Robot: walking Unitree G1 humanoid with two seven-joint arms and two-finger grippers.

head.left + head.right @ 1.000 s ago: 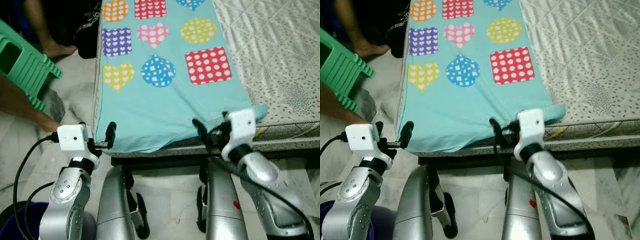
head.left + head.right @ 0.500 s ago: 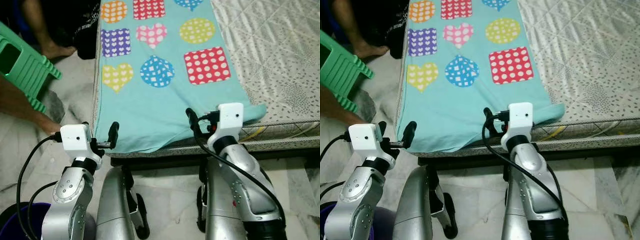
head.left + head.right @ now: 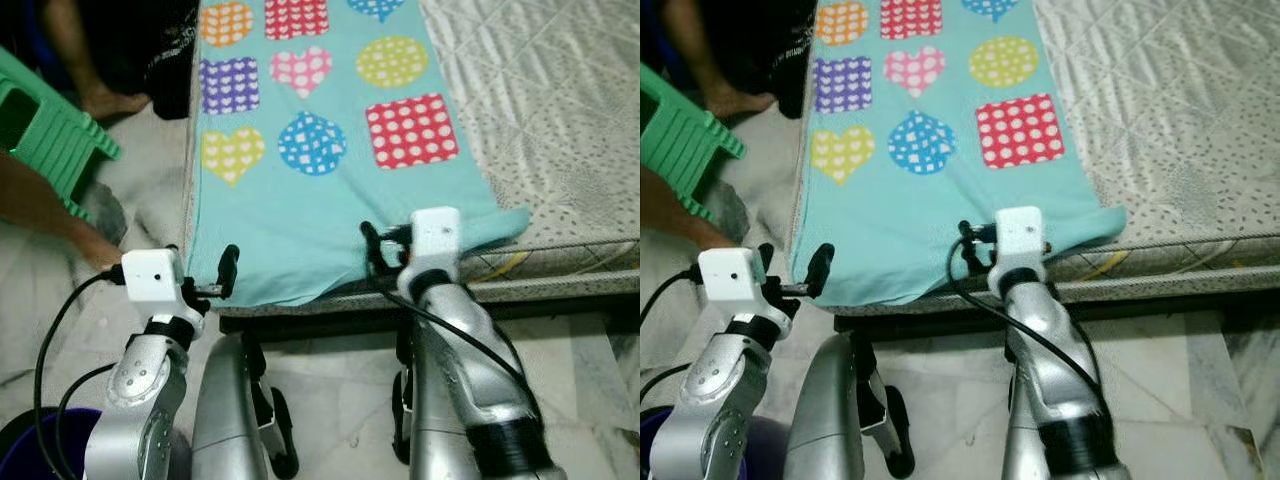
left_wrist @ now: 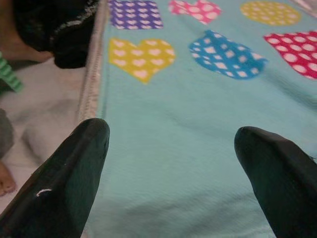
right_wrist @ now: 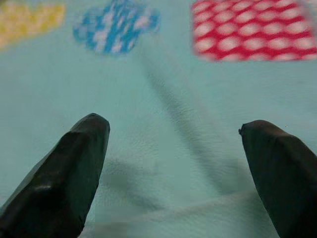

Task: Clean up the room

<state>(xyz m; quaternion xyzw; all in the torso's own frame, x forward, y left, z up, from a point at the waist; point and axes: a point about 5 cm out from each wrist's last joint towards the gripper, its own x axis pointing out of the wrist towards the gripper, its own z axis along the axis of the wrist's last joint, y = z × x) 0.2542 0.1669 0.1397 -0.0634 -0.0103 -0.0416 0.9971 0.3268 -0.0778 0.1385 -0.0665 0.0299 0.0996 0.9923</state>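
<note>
Wrist views: both jaws spread wide over turquoise blanket (image 3: 320, 210) on mattress (image 3: 560, 120).

At far left we see a green plastic stool (image 3: 45, 135) lying tilted on the pale marble floor (image 3: 340, 385), with a person's bare foot (image 3: 112, 101) just beyond it. Nearer us on the left, a person's leg (image 3: 50, 208) reaches across the floor. A dark purple bin (image 3: 35, 440) sits at near left.
</note>
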